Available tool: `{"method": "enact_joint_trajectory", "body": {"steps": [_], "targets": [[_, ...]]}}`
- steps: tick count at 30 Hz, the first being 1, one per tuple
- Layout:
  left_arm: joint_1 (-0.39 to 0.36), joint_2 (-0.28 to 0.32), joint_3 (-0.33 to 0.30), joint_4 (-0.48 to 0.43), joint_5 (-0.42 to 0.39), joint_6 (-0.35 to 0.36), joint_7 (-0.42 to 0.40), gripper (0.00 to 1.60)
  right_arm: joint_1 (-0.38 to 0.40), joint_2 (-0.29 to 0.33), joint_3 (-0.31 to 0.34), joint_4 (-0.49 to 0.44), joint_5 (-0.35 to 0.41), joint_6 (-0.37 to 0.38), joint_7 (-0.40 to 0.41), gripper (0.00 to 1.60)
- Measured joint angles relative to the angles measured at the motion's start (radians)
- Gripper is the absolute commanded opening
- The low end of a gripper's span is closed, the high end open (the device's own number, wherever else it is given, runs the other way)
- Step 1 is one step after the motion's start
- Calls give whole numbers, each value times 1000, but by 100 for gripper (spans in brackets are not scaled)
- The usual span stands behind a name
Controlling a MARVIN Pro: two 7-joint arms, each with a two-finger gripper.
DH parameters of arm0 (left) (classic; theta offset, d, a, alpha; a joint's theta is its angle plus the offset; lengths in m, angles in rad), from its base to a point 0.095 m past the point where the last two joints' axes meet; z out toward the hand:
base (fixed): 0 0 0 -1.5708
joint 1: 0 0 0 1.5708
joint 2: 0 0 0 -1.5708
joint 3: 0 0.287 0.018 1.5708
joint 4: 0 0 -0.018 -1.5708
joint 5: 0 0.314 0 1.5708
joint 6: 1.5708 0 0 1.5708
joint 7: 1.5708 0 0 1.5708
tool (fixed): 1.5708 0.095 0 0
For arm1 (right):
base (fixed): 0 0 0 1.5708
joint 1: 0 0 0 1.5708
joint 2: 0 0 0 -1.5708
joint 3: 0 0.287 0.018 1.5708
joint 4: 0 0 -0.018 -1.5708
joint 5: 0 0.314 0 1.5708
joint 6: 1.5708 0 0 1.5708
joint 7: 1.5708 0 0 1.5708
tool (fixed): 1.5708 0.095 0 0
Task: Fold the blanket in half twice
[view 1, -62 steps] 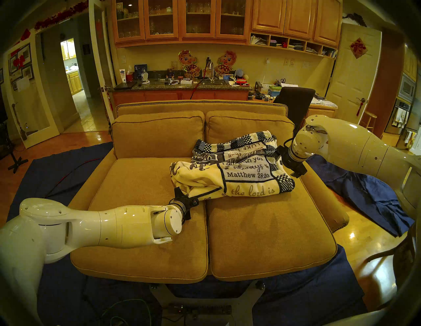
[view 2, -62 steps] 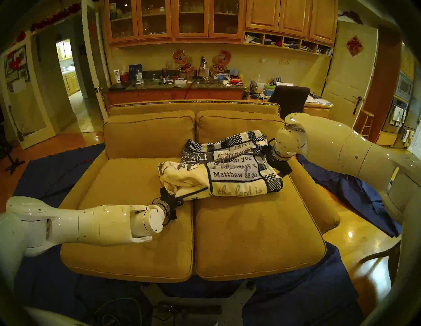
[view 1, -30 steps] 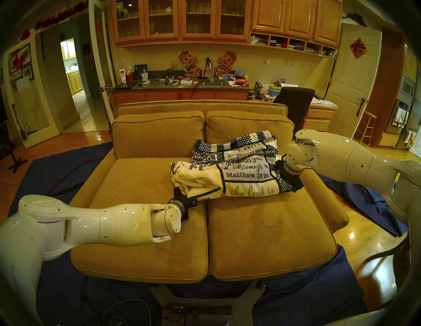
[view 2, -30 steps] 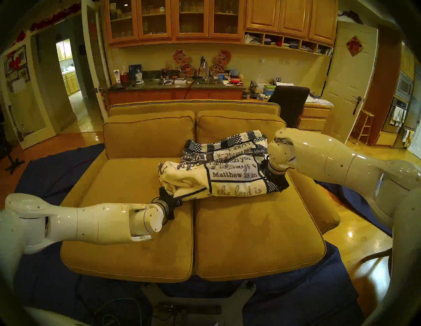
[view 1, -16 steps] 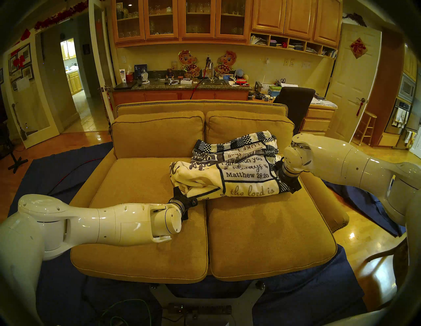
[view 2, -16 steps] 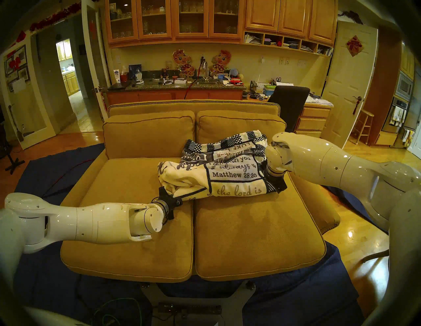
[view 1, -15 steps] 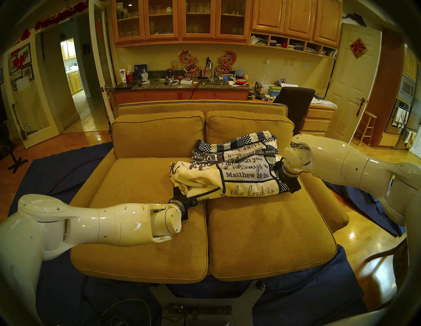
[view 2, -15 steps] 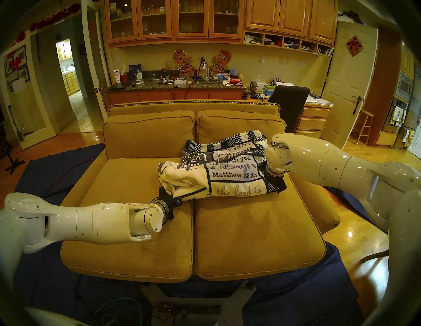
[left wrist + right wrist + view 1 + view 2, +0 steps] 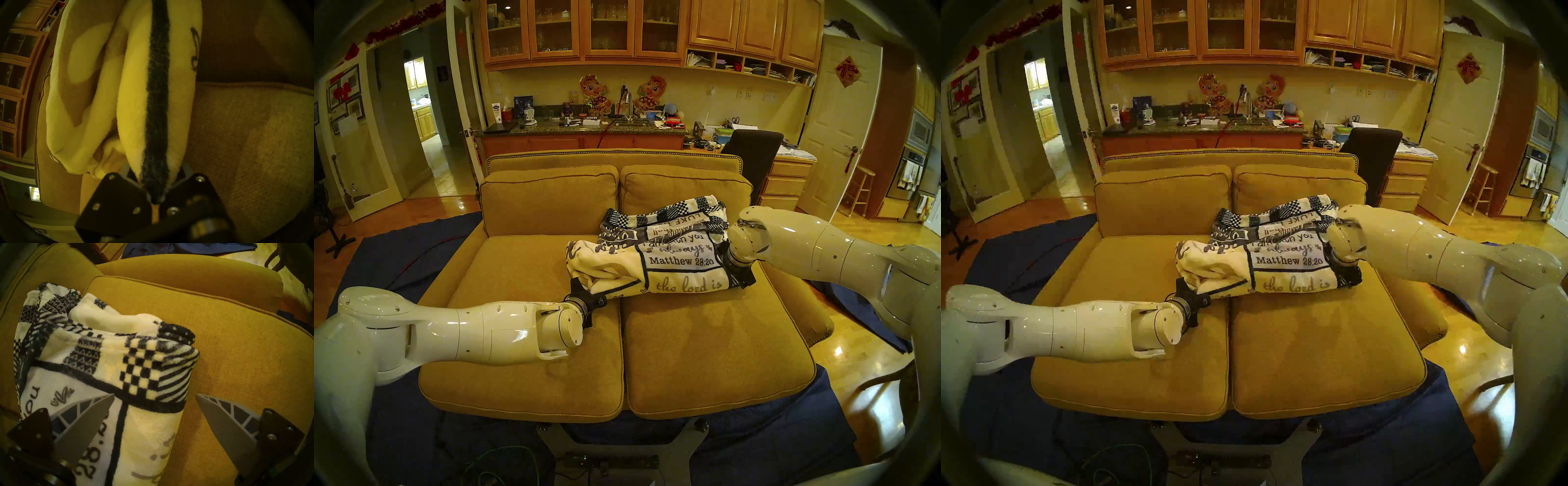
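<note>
The blanket [image 9: 673, 261], cream with navy-bordered verse panels and a checkered edge, lies bunched on the right seat cushion of the mustard sofa [image 9: 704, 356]. My left gripper [image 9: 590, 294] is at its near left corner. In the left wrist view the left gripper [image 9: 155, 195] is shut on a cream fold with a navy stripe [image 9: 158, 101]. My right gripper [image 9: 739, 278] hangs at the blanket's right checkered edge [image 9: 141, 368]. In the right wrist view it [image 9: 155, 395] stands open, one finger over the blanket [image 9: 119, 429] and the other over bare cushion.
Plain dark blue cloths lie on the floor left [image 9: 398, 251], right [image 9: 870, 319] and in front [image 9: 755, 441] of the sofa. The sofa's right armrest [image 9: 186, 268] is just beyond the blanket. A dark chair [image 9: 751, 152] stands behind, a wooden chair [image 9: 890, 376] at right.
My right arm has come down and leftward, bringing its open gripper to the blanket's right edge. The left gripper has kept its hold and barely shifted.
</note>
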Motion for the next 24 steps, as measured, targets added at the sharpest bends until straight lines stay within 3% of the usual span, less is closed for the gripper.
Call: {"method": "enact_joint_trajectory", "body": {"steps": [19,24], "targets": [[-16,-4,9,10,0,0,-33,0,-1,-37,-39,32,-21,-23,-19,160],[-17,-6,11,13,-1,0,-34,0,-10,-44,-40,55,-34,-54,11,160]]}}
